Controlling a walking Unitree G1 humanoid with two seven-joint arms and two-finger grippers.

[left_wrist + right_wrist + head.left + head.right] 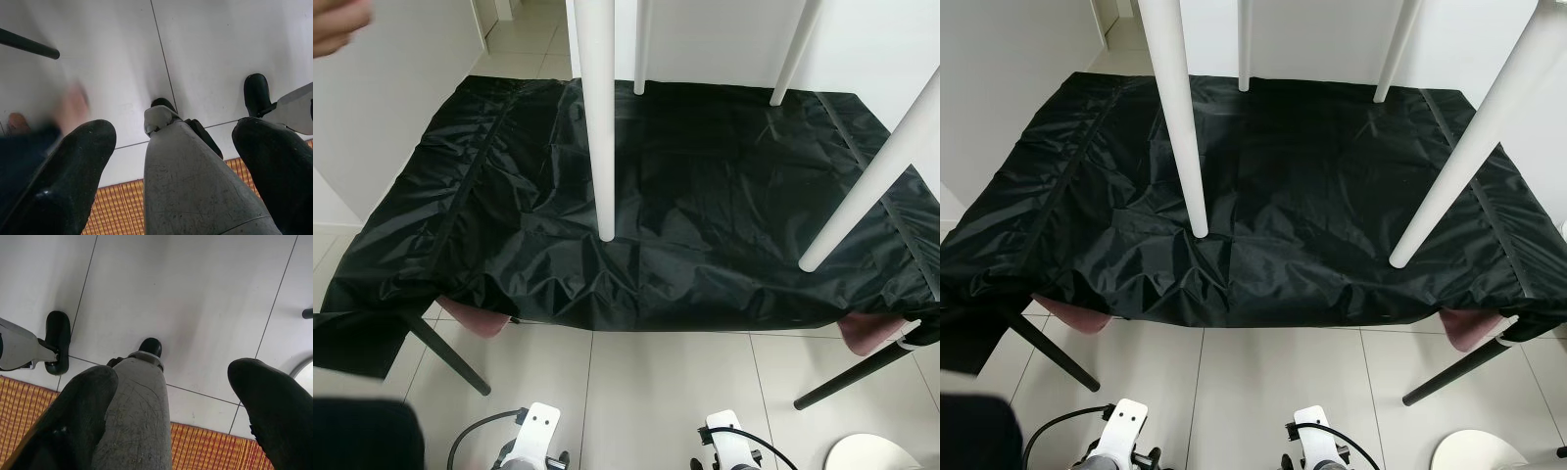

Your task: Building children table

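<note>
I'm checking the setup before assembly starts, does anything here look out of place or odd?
Yes: the small white table stands upright on the black plastic sheet, its four white round legs pointing down. The sheet is wrinkled and droops at the front left corner. Both pincers hang open above the tiled floor.

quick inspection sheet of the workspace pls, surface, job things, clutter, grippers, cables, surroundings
surface: black sheet draped over a support with dark splayed legs, wrinkled, front edge sagging; pink edges peek from under it.
job's things: white table legs, four in view, pointing down; their lower ends meet the sheet.
clutter: white round object on the floor at front right.
grippers: left gripper and right gripper hang low over the floor, fingers apart, holding nothing.
cables: black cables loop at both wrists.
surroundings: pale tiled floor, white walls, orange woven mat; a person's blurred hand at upper left.
</note>
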